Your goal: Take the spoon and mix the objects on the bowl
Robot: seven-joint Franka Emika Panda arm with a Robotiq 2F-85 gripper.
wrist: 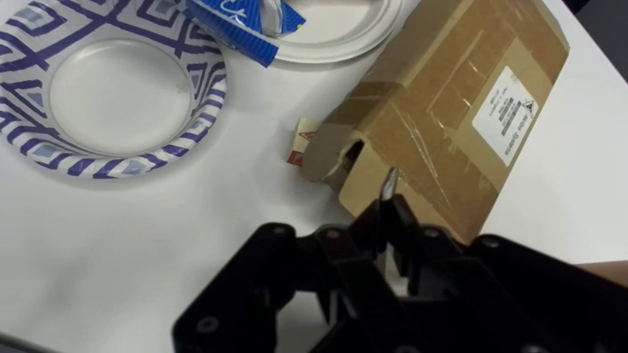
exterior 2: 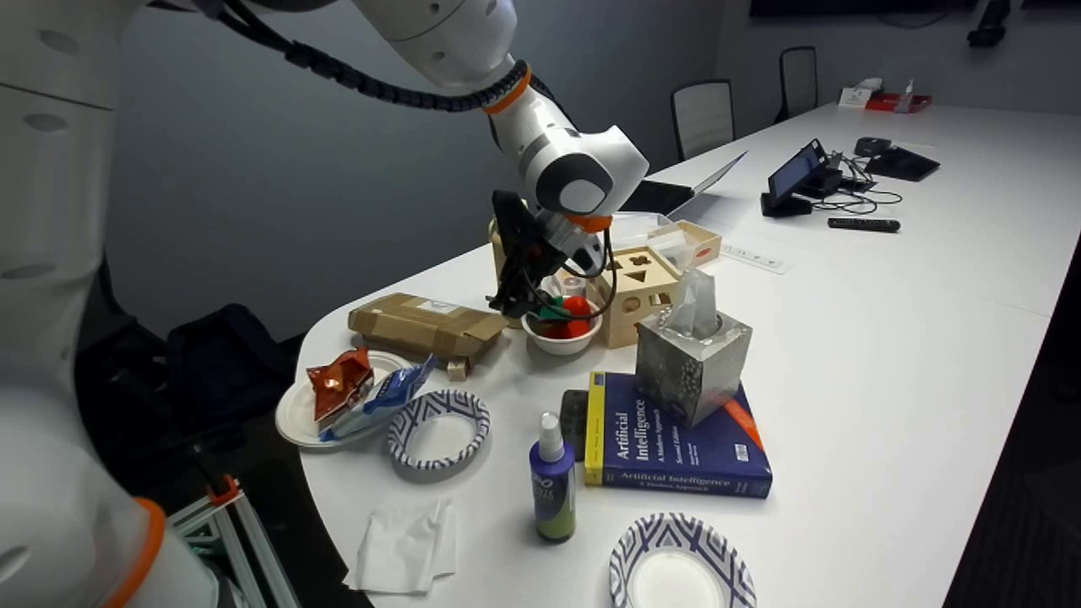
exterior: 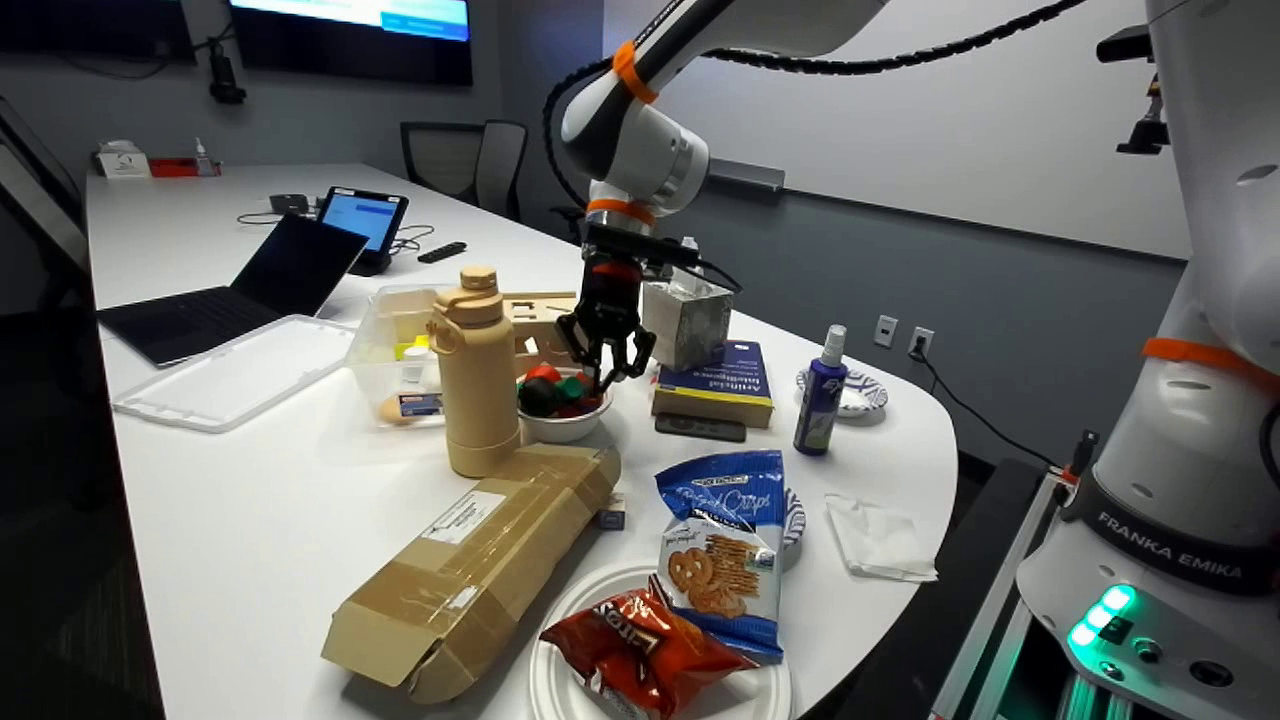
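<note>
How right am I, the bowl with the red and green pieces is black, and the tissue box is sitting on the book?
Nearly: the bowl is white, not black, as both exterior views show. The rest holds: the red and green pieces are in it, and the tissue box sits on the book.

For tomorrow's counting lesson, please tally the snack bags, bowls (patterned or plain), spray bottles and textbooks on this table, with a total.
Snack bags: 2
Purple-patterned paper bowls: 2
Plain white bowl: 1
Spray bottle: 1
Artificial Intelligence textbook: 1
Total: 7
</note>
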